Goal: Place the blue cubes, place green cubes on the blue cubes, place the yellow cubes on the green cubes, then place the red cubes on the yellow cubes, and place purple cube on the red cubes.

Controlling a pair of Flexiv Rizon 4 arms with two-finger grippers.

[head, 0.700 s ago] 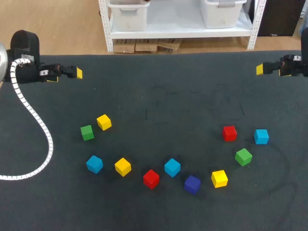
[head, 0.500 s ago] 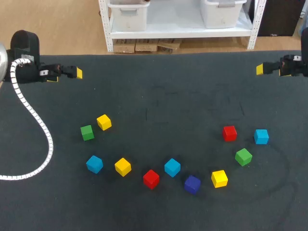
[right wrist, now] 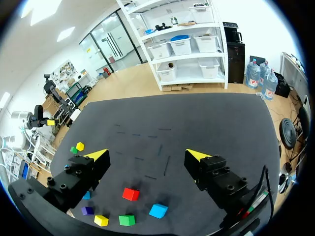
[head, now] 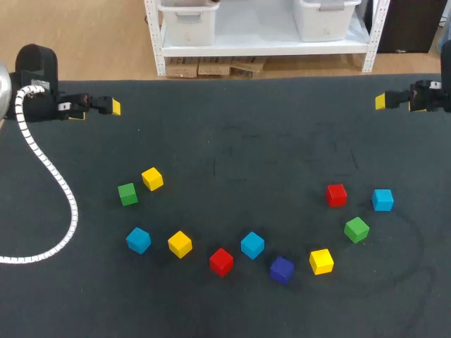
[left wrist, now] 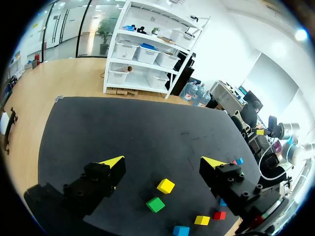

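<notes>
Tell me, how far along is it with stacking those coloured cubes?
Nothing looks done: every cube lies alone on the table, none stacked. Nothing is in hand: the left gripper and right gripper are open and empty, far from the cubes. All the stacking is left, from the blue cubes up to the purple cube.

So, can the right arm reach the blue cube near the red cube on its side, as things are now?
Probably yes. The right gripper is open and empty; the blue cube lies apart from the red cube and green cube, with nothing between it and the gripper.
</notes>
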